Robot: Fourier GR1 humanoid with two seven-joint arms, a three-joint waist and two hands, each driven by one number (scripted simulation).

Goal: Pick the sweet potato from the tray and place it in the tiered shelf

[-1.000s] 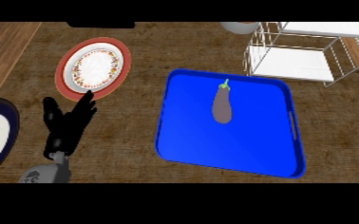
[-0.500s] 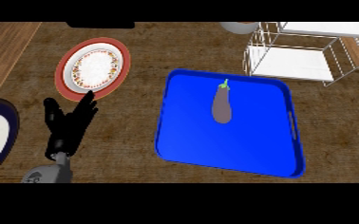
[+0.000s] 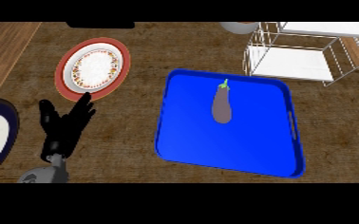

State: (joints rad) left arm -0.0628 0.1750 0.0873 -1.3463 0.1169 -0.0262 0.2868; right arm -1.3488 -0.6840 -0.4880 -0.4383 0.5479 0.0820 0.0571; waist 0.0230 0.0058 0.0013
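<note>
A: What is the left robot hand (image 3: pixel 64 129) doing?

B: Resting, fingers straight, holding nothing, on the brown wooden bench (image 3: pixel 140 57) just below the red-rimmed patterned plate (image 3: pixel 93 69). The right robot hand isn't visible.

A: And the vegetable?

B: The purple, green-stemmed, eggplant-like vegetable (image 3: pixel 222 105) lies untouched in the blue rectangular tray (image 3: pixel 231 156), well right of that hand. The pick hasn't begun; next comes reaching and grasping it, then the white wire tiered shelf (image 3: pixel 294 57).
</note>
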